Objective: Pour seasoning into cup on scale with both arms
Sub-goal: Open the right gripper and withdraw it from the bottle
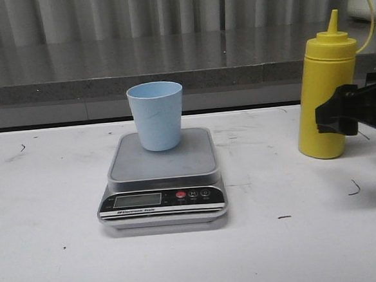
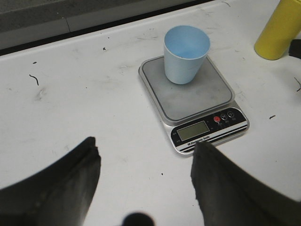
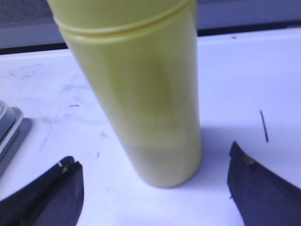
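Yellow seasoning (image 1: 325, 96) stands ungrasped at the scale's (image 1: 163, 197) three o'clock, between the parted right gripper (image 3: 153, 188) fingers; cup (image 1: 156, 115) sits on the scale, left gripper (image 2: 146, 174) open, pouring unstarted.

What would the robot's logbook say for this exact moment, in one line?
right gripper: open around seasoning bottle | left gripper: open, empty | cup: on scale

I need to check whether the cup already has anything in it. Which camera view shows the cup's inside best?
The left wrist view: it looks down into the cup on the scale, and the inside looks bare. The front view shows the cup side-on, with only its rim and upper inner wall visible. The right wrist view shows no cup.
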Robot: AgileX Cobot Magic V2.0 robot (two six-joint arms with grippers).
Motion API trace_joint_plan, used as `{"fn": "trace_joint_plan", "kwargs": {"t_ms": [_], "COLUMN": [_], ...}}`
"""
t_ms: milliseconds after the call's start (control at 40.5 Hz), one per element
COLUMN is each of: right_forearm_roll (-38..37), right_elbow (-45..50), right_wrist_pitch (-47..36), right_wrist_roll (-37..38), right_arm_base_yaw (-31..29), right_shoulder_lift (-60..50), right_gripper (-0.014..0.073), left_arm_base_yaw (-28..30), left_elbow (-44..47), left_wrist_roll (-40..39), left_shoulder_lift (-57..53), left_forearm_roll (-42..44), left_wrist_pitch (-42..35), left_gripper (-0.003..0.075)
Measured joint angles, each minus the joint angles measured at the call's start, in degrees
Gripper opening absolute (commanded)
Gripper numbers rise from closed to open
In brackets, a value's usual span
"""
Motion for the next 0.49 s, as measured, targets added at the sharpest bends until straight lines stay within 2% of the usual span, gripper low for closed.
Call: {"fn": "trace_joint_plan", "kwargs": {"t_ms": [173,395,494], "right_forearm_roll": [-0.16,7.2,8.79], "right_elbow": [1.05,0.47,-1.45], "right_wrist_pitch": [25.05,52.99,63.51], "right_wrist_roll": [-0.3,-13.56,-16.28], "right_arm_base_yaw": [0.2,0.32,0.32], "right_shoulder_lift": [-16.85,-40.07,-48.25], "right_gripper": [0.0634,0.0634,0.0634], "left_arm_base_yaw": [0.0,0.0,0.0], "left_elbow": [0.0,0.0,0.0], "left_wrist_roll": [0.0,0.0,0.0], "left_shoulder_lift": [0.0,0.0,0.0], "left_forearm_roll": [0.0,0.0,0.0], "left_wrist_pitch": [0.0,0.0,0.0], "left_gripper": [0.0421,0.0421,0.0421]}}
